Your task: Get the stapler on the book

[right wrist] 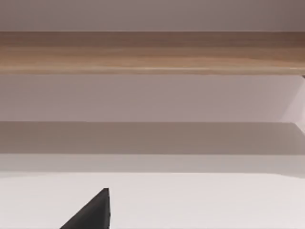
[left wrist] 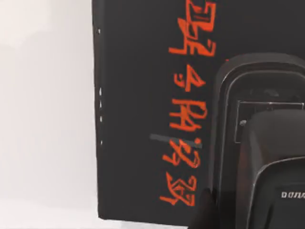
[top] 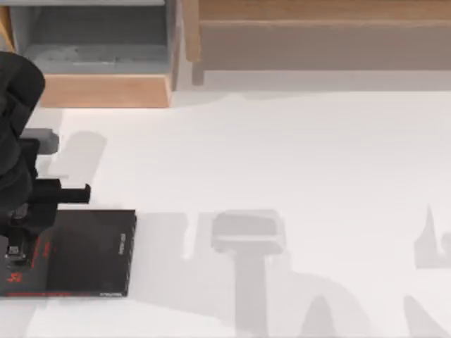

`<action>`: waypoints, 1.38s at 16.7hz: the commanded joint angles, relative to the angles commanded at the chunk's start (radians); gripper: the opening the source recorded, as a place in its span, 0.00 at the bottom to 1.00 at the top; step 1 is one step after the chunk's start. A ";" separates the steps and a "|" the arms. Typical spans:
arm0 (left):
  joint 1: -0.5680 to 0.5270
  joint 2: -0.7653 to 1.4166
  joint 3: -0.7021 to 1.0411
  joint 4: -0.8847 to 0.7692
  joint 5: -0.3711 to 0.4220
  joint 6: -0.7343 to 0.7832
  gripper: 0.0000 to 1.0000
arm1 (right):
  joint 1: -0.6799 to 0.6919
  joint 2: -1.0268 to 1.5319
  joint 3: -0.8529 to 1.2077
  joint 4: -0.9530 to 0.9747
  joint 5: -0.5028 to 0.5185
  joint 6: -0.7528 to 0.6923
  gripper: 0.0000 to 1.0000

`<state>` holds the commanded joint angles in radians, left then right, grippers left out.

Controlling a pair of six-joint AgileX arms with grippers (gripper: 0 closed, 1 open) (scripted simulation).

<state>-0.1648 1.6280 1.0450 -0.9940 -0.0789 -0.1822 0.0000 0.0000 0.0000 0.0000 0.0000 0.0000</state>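
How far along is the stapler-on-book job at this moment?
Looks done: the stapler is already over the red-lettered cover of the book. In hand: the left gripper hangs above the book at the table's left; I cannot tell whether the stapler rests on the cover. Left: probably letting go and pulling away. The right arm is idle, facing the wooden shelf.

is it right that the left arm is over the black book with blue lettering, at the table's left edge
Not quite: the lettering on the book is red, not blue, as the left wrist view shows plainly. The rest holds: in the top view the left gripper is over the book at the table's left edge.
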 joint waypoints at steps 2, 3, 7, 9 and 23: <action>-0.043 -0.045 -0.034 0.059 0.033 -0.019 0.00 | 0.000 0.000 0.000 0.000 0.000 0.000 1.00; -0.055 -0.058 -0.042 0.075 0.044 -0.022 0.00 | 0.000 0.000 0.000 0.000 0.000 0.000 1.00; -0.060 -0.064 -0.044 0.083 0.049 -0.022 0.00 | 0.000 0.000 0.000 0.000 0.000 0.000 1.00; -0.055 -0.060 -0.043 0.082 0.048 -0.020 0.00 | 0.000 0.000 0.000 0.000 0.000 0.000 1.00; -0.056 -0.010 -0.116 0.209 0.049 -0.017 0.00 | 0.000 0.000 0.000 0.000 0.000 0.000 1.00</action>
<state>-0.2203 1.6184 0.9288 -0.7848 -0.0294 -0.1995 0.0000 0.0000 0.0000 0.0000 0.0000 0.0000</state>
